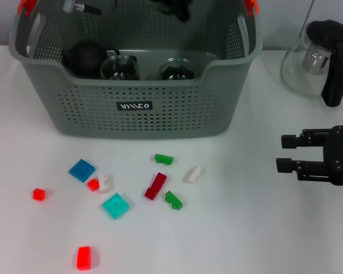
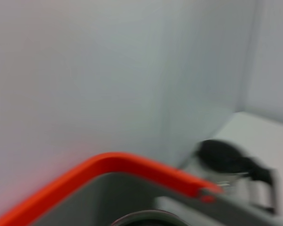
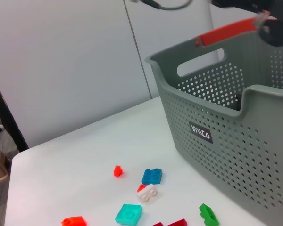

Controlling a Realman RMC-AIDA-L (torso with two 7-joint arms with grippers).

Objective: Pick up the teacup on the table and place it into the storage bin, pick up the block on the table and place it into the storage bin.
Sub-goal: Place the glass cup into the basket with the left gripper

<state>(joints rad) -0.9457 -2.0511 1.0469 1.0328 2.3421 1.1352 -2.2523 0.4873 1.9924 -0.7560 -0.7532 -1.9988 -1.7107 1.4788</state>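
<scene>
Storage bin (image 1: 137, 85) sits far centre-left on the table (image 1: 246, 240), already holding dark teaware. Blocks lie scattered near it: dark red block (image 1: 155, 185) and green block (image 1: 173, 200) central, others further left. Right gripper (image 1: 287, 153) hovers low at right, fingers apart, empty, well apart from the blocks. Left gripper (image 1: 174, 8) is up over the bin's far side; nearly closed, most likely holding something. Risk: small close-packed blocks, so a descent slightly off could nudge neighbours or pinch two.
</scene>
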